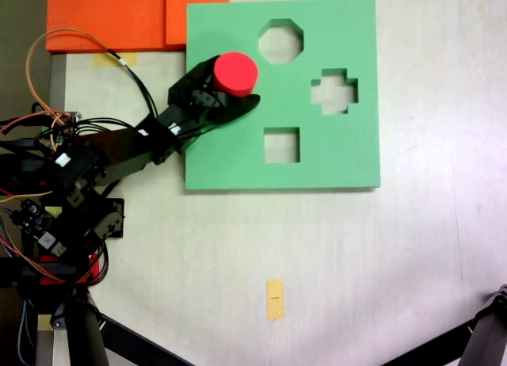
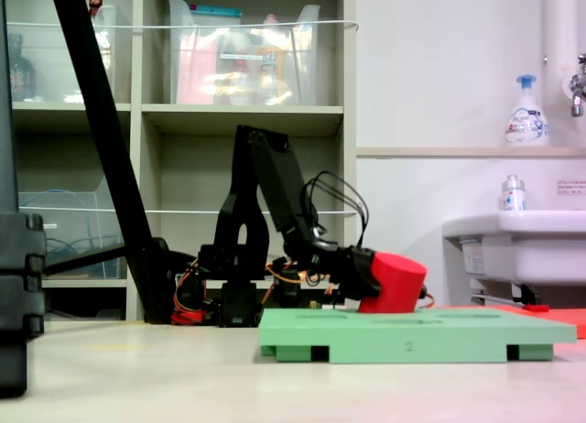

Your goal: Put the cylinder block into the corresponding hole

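Both fixed views: gripper [image 1: 230,93] clamps cylinder block [image 1: 235,74] tilted near green board's [image 1: 348,160] left edge.

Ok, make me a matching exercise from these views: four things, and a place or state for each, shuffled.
Things:
1. cylinder block
2. square cut-out
3. yellow tape strip
4. orange foam sheet

Places or states:
A. on the bare table, below the green board
B. held in the gripper, tilted
C. open, nothing in it
D. off the board's top-left corner

Pairs: 1-B, 2-C, 3-A, 4-D
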